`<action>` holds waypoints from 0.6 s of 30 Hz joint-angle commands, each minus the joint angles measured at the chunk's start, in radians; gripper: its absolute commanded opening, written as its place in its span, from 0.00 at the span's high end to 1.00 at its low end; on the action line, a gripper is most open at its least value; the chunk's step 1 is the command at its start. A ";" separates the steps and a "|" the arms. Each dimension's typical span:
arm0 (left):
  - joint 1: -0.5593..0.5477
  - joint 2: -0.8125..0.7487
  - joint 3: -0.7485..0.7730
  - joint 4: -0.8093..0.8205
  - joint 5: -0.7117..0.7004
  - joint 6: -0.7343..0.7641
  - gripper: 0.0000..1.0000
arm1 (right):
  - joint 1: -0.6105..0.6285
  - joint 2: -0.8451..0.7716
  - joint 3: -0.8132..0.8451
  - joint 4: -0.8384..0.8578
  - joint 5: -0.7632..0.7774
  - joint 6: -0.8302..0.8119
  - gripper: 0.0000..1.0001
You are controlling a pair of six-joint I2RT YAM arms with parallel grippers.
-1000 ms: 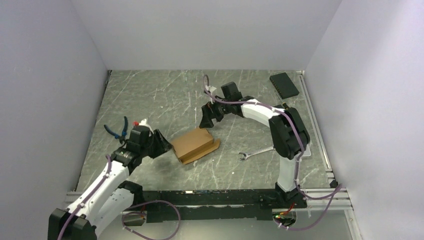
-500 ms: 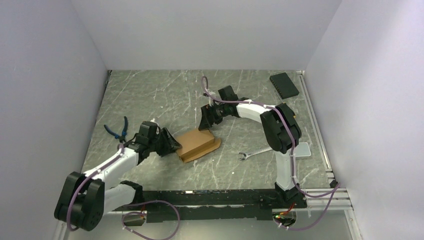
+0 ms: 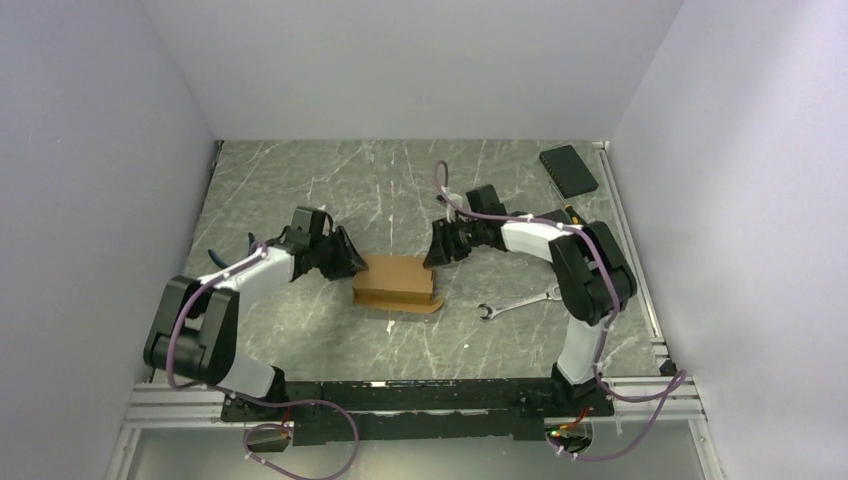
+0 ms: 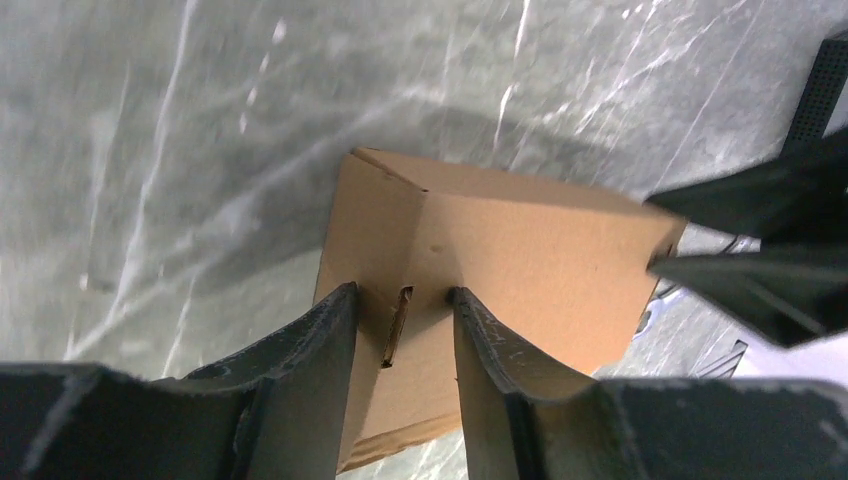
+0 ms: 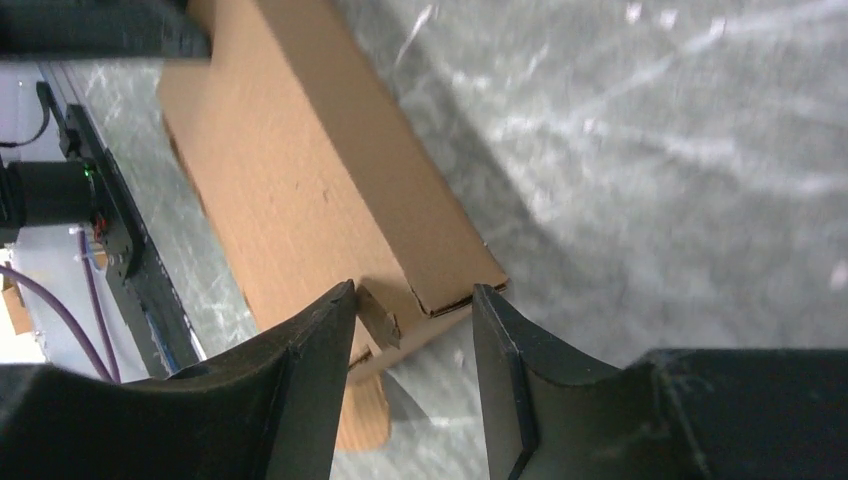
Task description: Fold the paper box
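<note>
Left end effector point(image 3: 354, 265) and right end effector point(image 3: 432, 252) moved onto paper box point(image 3: 395, 283) ends, grip on either unclear, wrench point(image 3: 517, 302) nearby

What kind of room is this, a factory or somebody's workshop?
Probably a robot test booth in a lab: plain white walls box in a scratched grey stone-patterned table, two white-and-black robot arms are bolted to its near edge, and a silver metal wrench lies loose.

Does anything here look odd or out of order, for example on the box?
Yes. The paper box is not closed cleanly: a small tab sticks out at its right-end corner, and a rounded flap pokes out from under its near edge. A wrench lies loose to its right.
</note>
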 commanded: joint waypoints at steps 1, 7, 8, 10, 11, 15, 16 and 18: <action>0.015 0.123 0.129 -0.002 0.044 0.119 0.57 | 0.003 -0.143 -0.144 0.085 0.019 0.051 0.50; 0.025 0.192 0.277 -0.081 0.009 0.202 0.57 | -0.014 -0.240 -0.201 0.119 0.041 0.057 0.44; 0.027 0.179 0.292 -0.100 -0.014 0.214 0.57 | -0.026 -0.251 -0.204 0.121 0.048 0.053 0.43; 0.027 0.128 0.300 -0.130 -0.066 0.237 0.57 | -0.059 -0.276 -0.205 0.113 0.060 0.024 0.40; 0.027 0.088 0.291 -0.138 -0.095 0.246 0.55 | -0.075 -0.291 -0.200 0.101 0.060 -0.003 0.39; 0.027 -0.123 0.180 -0.092 -0.116 0.267 0.36 | -0.095 -0.385 -0.163 0.001 0.027 -0.257 0.36; 0.027 -0.184 0.138 -0.060 -0.066 0.271 0.27 | -0.082 -0.421 -0.156 -0.024 0.018 -0.328 0.34; 0.027 -0.289 0.054 0.008 0.036 0.247 0.07 | -0.056 -0.508 -0.163 -0.061 -0.009 -0.502 0.13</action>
